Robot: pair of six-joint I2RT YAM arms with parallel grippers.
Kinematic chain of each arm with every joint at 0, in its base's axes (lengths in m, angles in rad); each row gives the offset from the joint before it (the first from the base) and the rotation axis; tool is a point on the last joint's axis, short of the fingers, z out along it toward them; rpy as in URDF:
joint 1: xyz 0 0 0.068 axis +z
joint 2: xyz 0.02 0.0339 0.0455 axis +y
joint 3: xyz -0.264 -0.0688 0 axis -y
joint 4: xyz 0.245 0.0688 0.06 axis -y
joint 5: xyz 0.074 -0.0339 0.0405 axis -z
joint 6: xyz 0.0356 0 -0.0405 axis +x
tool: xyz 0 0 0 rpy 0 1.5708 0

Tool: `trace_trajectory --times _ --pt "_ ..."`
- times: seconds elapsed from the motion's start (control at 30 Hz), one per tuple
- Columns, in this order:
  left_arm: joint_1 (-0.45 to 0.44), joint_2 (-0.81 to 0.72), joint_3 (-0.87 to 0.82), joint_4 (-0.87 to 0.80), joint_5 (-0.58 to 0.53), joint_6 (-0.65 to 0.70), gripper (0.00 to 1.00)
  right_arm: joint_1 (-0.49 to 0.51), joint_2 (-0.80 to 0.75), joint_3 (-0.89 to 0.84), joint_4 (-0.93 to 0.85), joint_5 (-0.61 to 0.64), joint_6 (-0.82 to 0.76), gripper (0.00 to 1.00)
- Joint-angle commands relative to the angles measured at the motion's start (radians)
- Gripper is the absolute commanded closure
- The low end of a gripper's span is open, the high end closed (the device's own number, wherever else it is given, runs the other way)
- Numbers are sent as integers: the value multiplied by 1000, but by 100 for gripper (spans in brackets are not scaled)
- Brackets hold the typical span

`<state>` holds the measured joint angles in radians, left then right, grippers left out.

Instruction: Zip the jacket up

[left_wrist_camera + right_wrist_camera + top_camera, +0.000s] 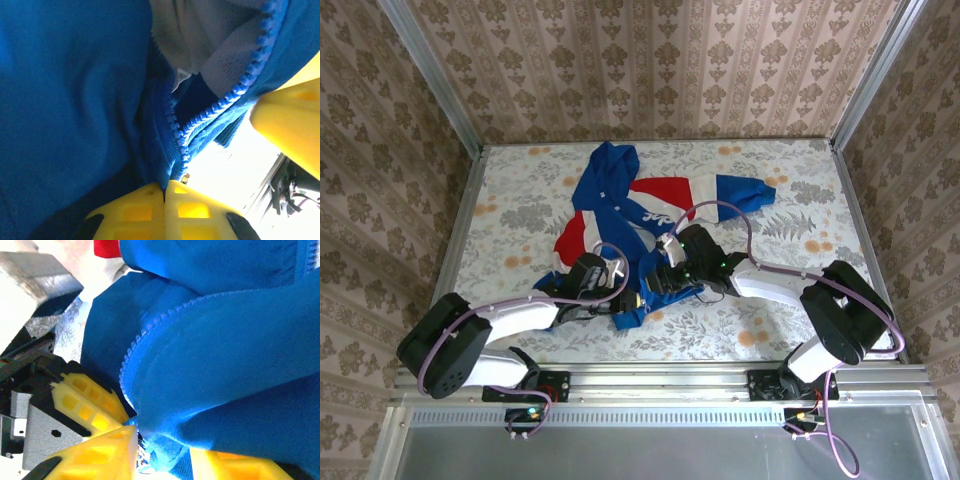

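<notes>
the jacket (616, 195) lies crumpled in the middle of the counter (510, 215). the left tool (165, 191) is clamped tight on its zipper edge at the hem. the right tool (162, 456) stands partly open, blue fabric between its fingers.

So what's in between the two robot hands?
The jacket, its blue zipper edge, between the left gripper and right gripper; the right wrist view shows it.

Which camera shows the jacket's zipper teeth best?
The left wrist view: both rows of zipper teeth run close up, meeting where the left hand pinches the jacket. The right wrist view shows one curved row. In the top view the teeth are too small to see.
</notes>
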<state>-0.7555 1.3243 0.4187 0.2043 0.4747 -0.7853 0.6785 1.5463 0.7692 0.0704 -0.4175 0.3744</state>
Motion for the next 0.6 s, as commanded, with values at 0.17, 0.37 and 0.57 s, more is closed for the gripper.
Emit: trace_trajectory --times 0.17,0.37,0.57 --pt "34 9 48 -57 53 4 100 -1 -119 -22 -53 85 -15 50" --pt "40 9 60 -70 64 12 100 31 -233 -69 -116 151 -12 50" --pt "41 7 78 -83 76 17 100 124 -251 -119 -110 181 12 65"
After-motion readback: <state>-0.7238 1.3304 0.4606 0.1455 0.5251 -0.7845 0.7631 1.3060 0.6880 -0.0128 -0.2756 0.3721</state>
